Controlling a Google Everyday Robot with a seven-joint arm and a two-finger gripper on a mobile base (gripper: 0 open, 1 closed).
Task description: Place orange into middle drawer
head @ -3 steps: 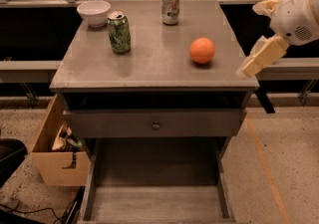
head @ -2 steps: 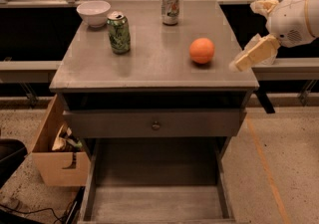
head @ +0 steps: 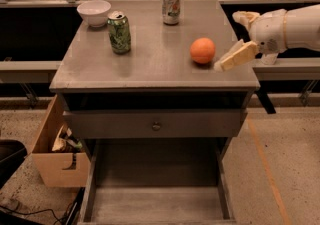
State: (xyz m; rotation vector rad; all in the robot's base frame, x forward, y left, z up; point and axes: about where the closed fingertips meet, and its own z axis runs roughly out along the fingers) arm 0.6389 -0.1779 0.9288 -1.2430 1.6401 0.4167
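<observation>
Gripper [head: 230,43] has moved left, its lower fingertip [head: 222,64] now just beside the orange [head: 202,50] (right-centre of frame, on the tabletop [head: 150,64], unmoved). Risk: the finger nudges the fruit and it rolls off the edge. Jaws are spread and hold nothing. Middle drawer [head: 155,205] is open at bottom of frame.

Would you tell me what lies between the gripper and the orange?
Only bare tabletop, seen in the camera view; the gripper sits close beside the orange.
</observation>
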